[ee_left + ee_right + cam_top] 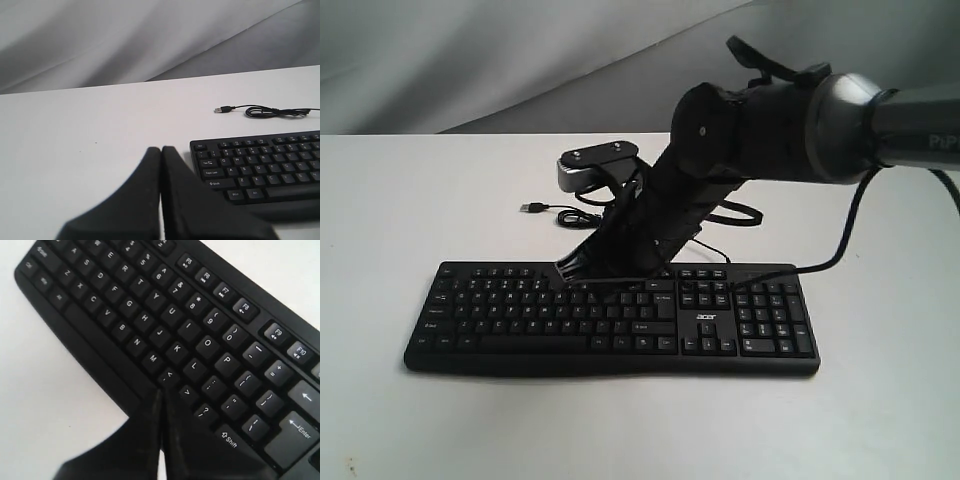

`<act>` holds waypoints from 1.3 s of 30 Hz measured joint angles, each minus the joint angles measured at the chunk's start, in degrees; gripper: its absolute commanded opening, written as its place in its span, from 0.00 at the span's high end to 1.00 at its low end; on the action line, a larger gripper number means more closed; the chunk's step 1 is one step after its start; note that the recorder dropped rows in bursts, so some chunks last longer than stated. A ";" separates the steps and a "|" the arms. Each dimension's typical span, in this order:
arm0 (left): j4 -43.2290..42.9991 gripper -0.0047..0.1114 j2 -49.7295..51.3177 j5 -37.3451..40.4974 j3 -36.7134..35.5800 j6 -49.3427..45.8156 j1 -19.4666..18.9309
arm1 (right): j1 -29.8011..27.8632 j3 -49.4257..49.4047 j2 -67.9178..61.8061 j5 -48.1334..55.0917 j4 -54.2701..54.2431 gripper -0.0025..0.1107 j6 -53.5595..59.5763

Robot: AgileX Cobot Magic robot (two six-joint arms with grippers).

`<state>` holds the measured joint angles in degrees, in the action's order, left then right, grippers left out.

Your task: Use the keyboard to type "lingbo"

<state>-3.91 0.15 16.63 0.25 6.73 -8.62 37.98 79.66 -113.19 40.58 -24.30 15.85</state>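
One wide black keyboard [520, 312], white legends [207, 343], acer logo [706, 317], number pad [775, 322]

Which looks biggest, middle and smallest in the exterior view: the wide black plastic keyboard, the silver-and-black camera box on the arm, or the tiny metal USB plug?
Largest: wide black plastic keyboard.
Middle: silver-and-black camera box.
Smallest: tiny metal USB plug.
The differences are plain.
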 measured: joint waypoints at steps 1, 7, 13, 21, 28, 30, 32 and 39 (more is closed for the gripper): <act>0.00 0.96 0.00 0.00 0.00 0.00 0.00 | 0.00 0.00 -0.40 0.00 0.00 0.98 0.00; 0.00 0.96 0.00 0.00 0.00 0.00 0.00 | 1.79 0.08 -1.58 -2.85 -1.25 0.98 -4.52; 0.00 0.96 0.00 0.00 0.00 0.00 0.00 | 3.46 0.08 -1.97 -6.26 -1.83 0.98 -11.49; 0.00 0.96 0.00 0.00 0.00 0.00 0.00 | 4.80 0.08 -1.97 -8.47 4.54 0.98 -18.15; 0.00 0.96 0.00 0.00 0.00 0.00 0.00 | 4.80 0.12 -1.97 -6.22 10.93 0.98 -20.30; 0.00 0.96 0.00 0.00 0.00 0.00 0.00 | 4.80 0.12 -1.97 -5.80 11.43 0.98 -20.51; 0.00 0.96 0.00 0.00 0.00 0.00 0.00 | 4.80 0.12 -1.97 -5.57 11.71 0.98 -20.51; 0.00 0.96 0.00 0.00 0.00 0.00 0.00 | 4.80 0.12 -2.09 -5.35 12.84 0.98 -22.66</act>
<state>-3.91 0.15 16.63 0.25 6.73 -8.62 42.79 79.78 -115.28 35.23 -11.45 -6.81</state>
